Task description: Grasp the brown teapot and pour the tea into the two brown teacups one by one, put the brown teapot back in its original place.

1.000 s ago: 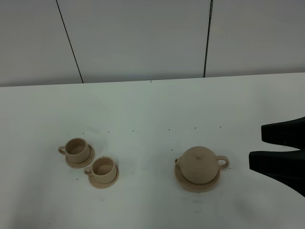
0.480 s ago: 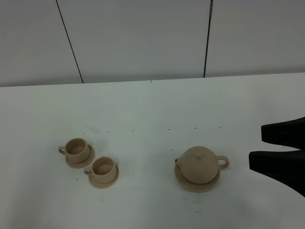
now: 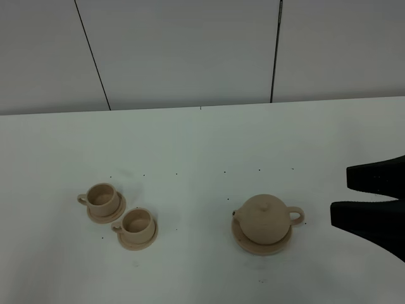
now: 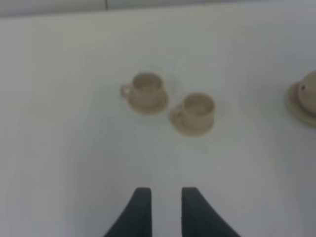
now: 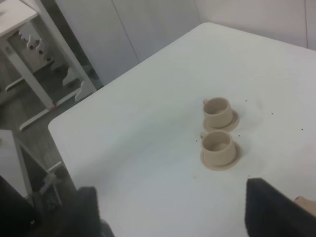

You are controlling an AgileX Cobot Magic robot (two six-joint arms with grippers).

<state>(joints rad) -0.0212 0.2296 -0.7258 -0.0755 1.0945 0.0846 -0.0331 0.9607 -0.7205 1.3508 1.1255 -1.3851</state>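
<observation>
Teapot [image 3: 264,218] on its saucer [image 3: 258,248]; right gripper [image 3: 340,193] gapes wide at the worktop's [image 3: 202,139] right edge, left gripper [image 4: 165,193] barely parted.

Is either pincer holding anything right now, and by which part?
Nothing is held. The right pincer stands open, clear of the teapot; the left pincer is empty too.

Robot test lab, likely: bare white bench [image 3: 190,139], plain grey wall panels [image 3: 183,50] with dark seams across top, black right pincer [image 3: 342,193] at right edge, second white table [image 5: 12,17] on grey floor [image 5: 29,113].
</observation>
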